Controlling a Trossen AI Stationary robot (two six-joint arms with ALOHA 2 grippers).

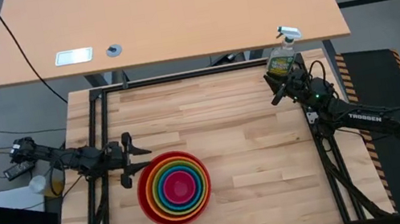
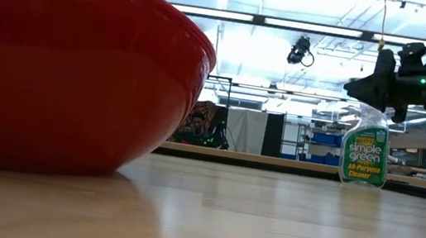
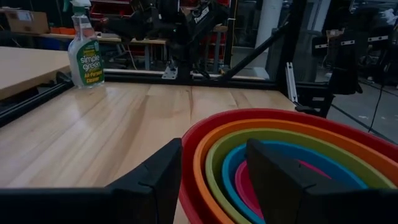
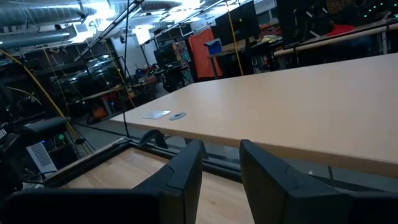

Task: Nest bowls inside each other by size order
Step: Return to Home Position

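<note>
The five bowls stand nested on the table near its front, left of the middle. The red bowl (image 1: 147, 206) is outermost, then the orange (image 1: 199, 179), the lime green (image 1: 158, 174), the blue (image 1: 168, 194) and the magenta pink (image 1: 180, 185) in the centre. The red bowl's wall (image 2: 62, 64) fills the left of the low view. My left gripper (image 1: 141, 159) is partly closed at the stack's far left rim. In the left wrist view (image 3: 214, 180) the red rim (image 3: 189, 140) shows between its fingers. My right gripper (image 1: 277, 96) is open and empty at the far right, raised beside the spray bottle; it also shows in the right wrist view (image 4: 221, 180).
A spray bottle (image 1: 283, 56) with a green label stands at the table's far right corner, just beyond my right gripper; it also shows in the low view (image 2: 364, 153). A black frame rail (image 1: 178, 76) runs along the table's edges. A tan desk (image 1: 167, 12) lies behind. Bare wood (image 1: 255, 151) lies between the bowls and the right arm.
</note>
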